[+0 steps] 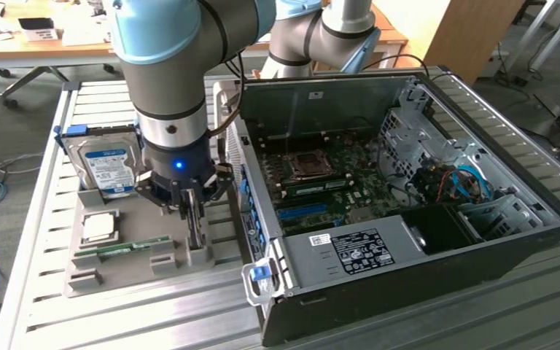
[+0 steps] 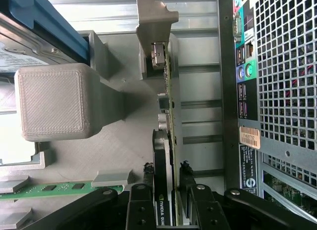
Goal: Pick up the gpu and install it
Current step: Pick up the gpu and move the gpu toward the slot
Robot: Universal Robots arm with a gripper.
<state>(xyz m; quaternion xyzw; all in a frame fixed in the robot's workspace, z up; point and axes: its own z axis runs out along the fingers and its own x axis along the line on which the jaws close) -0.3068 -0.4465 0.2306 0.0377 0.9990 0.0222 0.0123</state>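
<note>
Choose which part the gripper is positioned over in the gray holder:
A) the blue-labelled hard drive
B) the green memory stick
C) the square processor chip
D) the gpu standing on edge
D: the gripper sits directly over the gpu, which stands on edge in the gray holder, while the hard drive and memory stick sit apart from it.

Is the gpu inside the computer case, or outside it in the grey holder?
Outside. The gpu stands on its edge in the grey holder, beside the open computer case, and the gripper is down at it.
</note>
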